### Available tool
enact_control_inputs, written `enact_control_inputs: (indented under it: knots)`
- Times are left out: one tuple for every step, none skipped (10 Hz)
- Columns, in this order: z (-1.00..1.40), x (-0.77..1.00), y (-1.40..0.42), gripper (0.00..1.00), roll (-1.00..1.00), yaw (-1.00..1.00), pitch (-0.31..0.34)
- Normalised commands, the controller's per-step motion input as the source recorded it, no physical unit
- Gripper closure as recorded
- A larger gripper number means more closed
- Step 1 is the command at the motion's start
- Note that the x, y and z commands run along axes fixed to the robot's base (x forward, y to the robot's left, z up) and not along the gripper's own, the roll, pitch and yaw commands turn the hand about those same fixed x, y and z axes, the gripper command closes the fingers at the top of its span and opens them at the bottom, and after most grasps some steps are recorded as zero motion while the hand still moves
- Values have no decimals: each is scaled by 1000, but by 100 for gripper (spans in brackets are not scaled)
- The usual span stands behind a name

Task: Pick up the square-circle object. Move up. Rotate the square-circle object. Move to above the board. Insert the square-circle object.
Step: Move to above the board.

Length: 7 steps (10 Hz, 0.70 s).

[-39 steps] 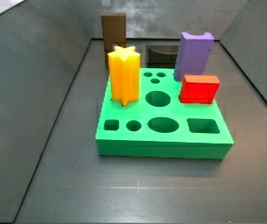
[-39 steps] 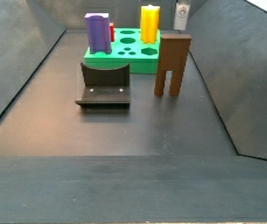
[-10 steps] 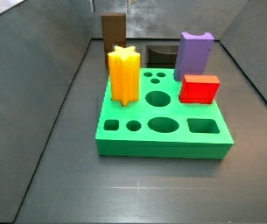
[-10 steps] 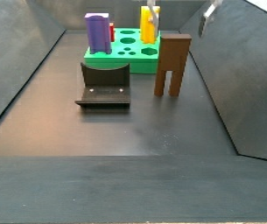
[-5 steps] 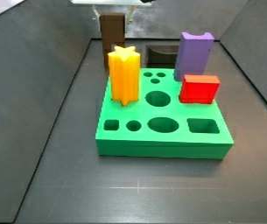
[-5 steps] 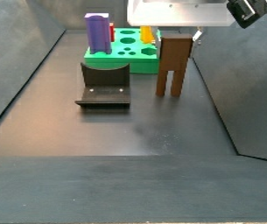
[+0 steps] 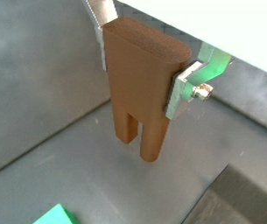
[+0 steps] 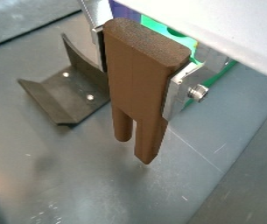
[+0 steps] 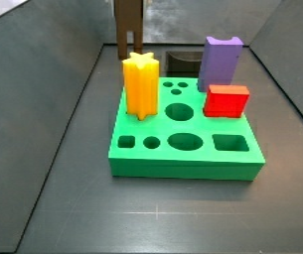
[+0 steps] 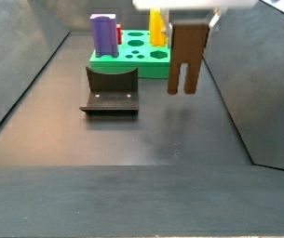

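- Between the fingers of the gripper (image 8: 138, 68), in both wrist views, we found the square-circle object (image 8: 139, 87) clamped: the silver plates pressed flat against its two opposite sides near the upper end, with no gap showing.
- We noted the jaws opened only to the width of the block; one finger (image 7: 189, 83) showed a bolt on its outer face.
- We recorded the square-circle object (image 10: 188, 58) hanging upright in a side view, its two legs pointing down and clear of the dark floor (image 10: 144, 139), with a faint shadow beneath it.
- We observed it as a tall dark-brown block, flat-sided, its lower end split by a narrow slot into two parallel legs (image 7: 143, 136), one round and one square.
- We held it beside the board (image 10: 138, 58), near the yellow peg (image 10: 159, 28), and apart from the fixture (image 10: 111, 90).
- We saw, in a side view, the block (image 9: 128, 28) behind the board (image 9: 187, 139), rising out of the frame above the yellow peg (image 9: 140, 85).
- We logged the purple block (image 9: 221, 60) and red cube (image 9: 227, 100) standing on the board.
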Motion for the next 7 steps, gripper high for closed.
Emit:
enact_control_inputs:
  knots:
    - [1000, 51, 123, 100, 128, 45, 108]
    - [1000, 49, 117, 100, 92, 35, 88]
    - [1000, 48, 112, 100, 85, 29, 85]
    - [1000, 46, 104, 100, 71, 18, 83]
    - [1000, 45, 100, 100, 59, 10, 83]
    - [1000, 44, 96, 100, 49, 4, 84]
    - [1000, 43, 92, 100, 42, 0, 85]
